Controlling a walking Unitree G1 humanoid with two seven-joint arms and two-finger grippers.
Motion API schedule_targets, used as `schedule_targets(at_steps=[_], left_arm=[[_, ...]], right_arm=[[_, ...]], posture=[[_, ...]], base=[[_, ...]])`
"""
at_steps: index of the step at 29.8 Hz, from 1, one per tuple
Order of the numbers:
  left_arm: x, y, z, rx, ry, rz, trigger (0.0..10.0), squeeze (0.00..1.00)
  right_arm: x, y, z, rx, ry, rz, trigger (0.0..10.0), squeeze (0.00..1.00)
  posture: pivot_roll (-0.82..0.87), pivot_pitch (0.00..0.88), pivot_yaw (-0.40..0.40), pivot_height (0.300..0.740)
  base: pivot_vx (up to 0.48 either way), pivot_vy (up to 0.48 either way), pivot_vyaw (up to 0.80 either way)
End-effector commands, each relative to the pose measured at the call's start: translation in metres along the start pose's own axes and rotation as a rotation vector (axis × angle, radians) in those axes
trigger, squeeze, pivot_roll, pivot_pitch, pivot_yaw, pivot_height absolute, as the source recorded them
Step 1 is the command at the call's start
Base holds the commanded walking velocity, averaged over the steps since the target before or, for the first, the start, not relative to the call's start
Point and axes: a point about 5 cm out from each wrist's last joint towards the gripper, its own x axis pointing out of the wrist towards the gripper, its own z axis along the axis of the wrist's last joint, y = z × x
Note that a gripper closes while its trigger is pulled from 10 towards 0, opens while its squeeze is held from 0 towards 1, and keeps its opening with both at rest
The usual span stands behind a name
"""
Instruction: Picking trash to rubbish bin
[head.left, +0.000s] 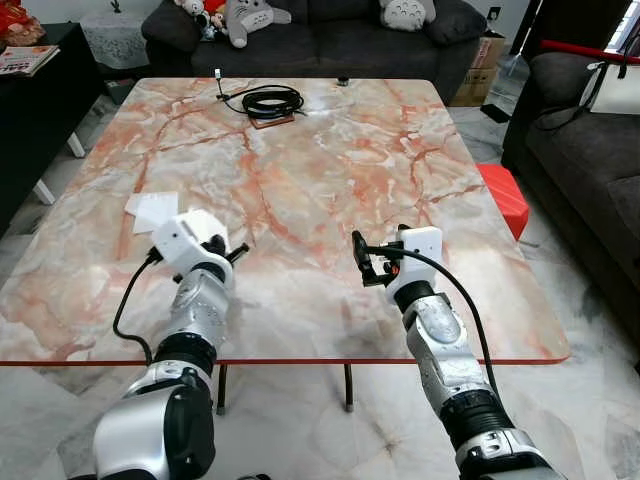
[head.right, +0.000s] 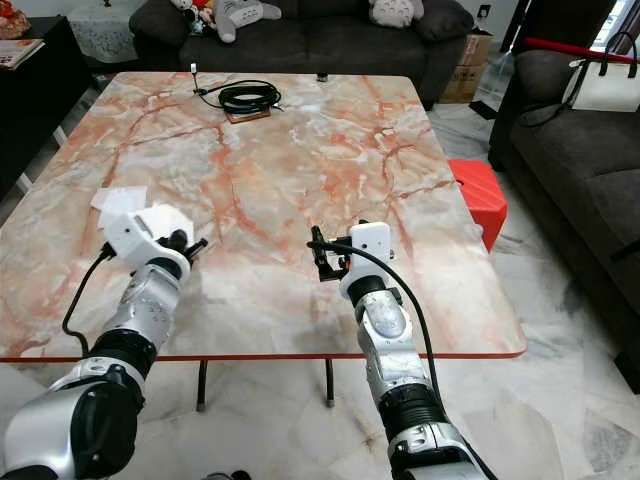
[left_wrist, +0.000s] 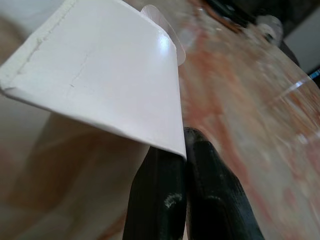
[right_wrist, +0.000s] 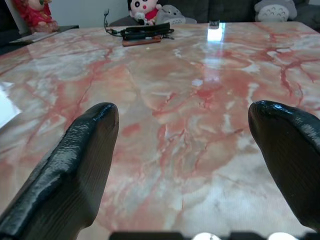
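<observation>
The flat white sheet of paper trash (left_wrist: 100, 75) is pinched at one edge between the two black fingers (left_wrist: 160, 200) of the left gripper (head.left: 228, 250), raised a little off the pink-veined marble table (head.left: 330, 170) at about eight o'clock on its top. It looks very light and thin, stiff enough to hold its plane yet ready to crease, flap or slip out of a shallow grip; a hold further in from the edge would likely be safer than this bite at the rim. Another scrap of white paper (head.left: 150, 208) lies on the marble just beyond it, toward ten o'clock from the gripper. The right gripper (head.left: 366, 262) hovers low over the table at about five o'clock, fingers spread wide with nothing between them. At twelve o'clock, well apart from both arms, a coiled black cable (head.left: 270, 101) rests on a small brown pad. A red plastic stool (head.left: 503, 195) stands off the table's three o'clock edge. No rubbish bin can be made out.
</observation>
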Motion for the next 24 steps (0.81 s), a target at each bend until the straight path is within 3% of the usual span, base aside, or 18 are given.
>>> schedule_targets(at_steps=[1, 3, 6, 10, 11, 12, 15, 18, 22, 24], left_arm=[[-0.001, -0.002, 0.001, 0.035, -0.019, -0.02, 0.0, 0.0], [-0.002, -0.008, 0.003, 0.076, -0.042, -0.055, 0.0, 0.0], [-0.004, -0.018, 0.007, 0.2, -0.08, -0.111, 0.0, 0.0], [-0.005, -0.019, 0.007, 0.216, -0.084, -0.117, 0.0, 0.0], [-0.007, -0.021, 0.012, 0.296, -0.126, -0.138, 10.0, 0.0], [-0.011, -0.024, 0.018, 0.411, -0.202, -0.169, 10.0, 0.0], [-0.016, -0.022, 0.021, 0.482, -0.244, -0.176, 10.0, 0.0], [-0.024, -0.022, 0.026, 0.612, -0.32, -0.207, 10.0, 0.0], [-0.028, -0.021, 0.031, 0.637, -0.369, -0.21, 10.0, 0.0], [-0.031, -0.022, 0.035, 0.7, -0.405, -0.222, 10.0, 0.0]], right_arm=[[0.001, 0.0, 0.0, 0.003, 0.001, -0.007, 10.0, 0.0], [0.002, 0.0, 0.001, 0.006, -0.004, -0.009, 10.0, 0.0], [0.005, 0.0, 0.005, 0.012, -0.018, -0.016, 10.0, 0.0], [0.005, 0.001, 0.005, 0.013, -0.02, -0.017, 10.0, 0.0], [0.008, 0.001, 0.009, 0.012, -0.03, -0.018, 10.0, 0.0], [0.011, 0.003, 0.017, 0.016, -0.059, -0.021, 10.0, 0.0], [0.014, 0.003, 0.024, 0.02, -0.084, -0.029, 10.0, 0.0], [0.018, 0.004, 0.035, 0.03, -0.125, -0.028, 10.0, 0.0], [0.02, 0.004, 0.043, 0.026, -0.151, -0.026, 10.0, 0.0], [0.021, 0.002, 0.049, 0.019, -0.172, -0.031, 10.0, 0.0]], posture=[[-0.06, 0.046, -0.01, 0.74], [-0.06, 0.041, -0.006, 0.74], [-0.05, 0.034, -0.002, 0.74], [-0.05, 0.033, -0.001, 0.74], [-0.04, 0.021, 0.007, 0.74], [-0.04, 0.016, 0.011, 0.74], [-0.04, 0.015, 0.015, 0.74], [-0.04, 0.009, 0.021, 0.74], [-0.03, 0.004, 0.023, 0.74], [-0.03, 0.001, 0.023, 0.74]], base=[[0.0, 0.0, 0.0], [0.0, 0.0, 0.0], [0.0, 0.0, 0.0], [0.0, 0.0, 0.0], [0.0, 0.0, 0.0], [0.0, 0.0, 0.0], [0.0, 0.0, 0.0], [0.0, 0.0, 0.0], [0.0, 0.0, 0.0], [0.0, 0.0, 0.0]])
